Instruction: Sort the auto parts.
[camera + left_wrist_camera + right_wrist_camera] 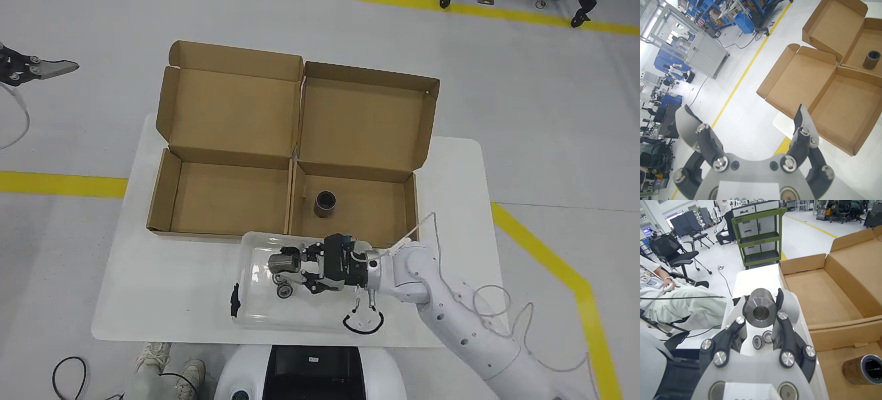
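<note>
My right gripper [761, 303] is shut on a steel cylinder [760, 311] with a bore through it, held level above the clear plastic tray [252, 310] at the table's front. In the top view the right gripper [292, 263] and the steel cylinder [279, 262] hang over the tray's far half. Two small bearings [762, 340] lie in the tray under the cylinder. A dark sleeve [325, 204] lies in the right cardboard box [380, 215]. The left cardboard box [225, 198] holds nothing. My left gripper [743, 109] stands open and empty, off the table's far left corner.
Both box lids [300, 105] stand open at the back of the white table [130, 290]. A black cable loop hangs from my right gripper by the tray's right front corner. A small black piece [235, 298] sits at the tray's left edge.
</note>
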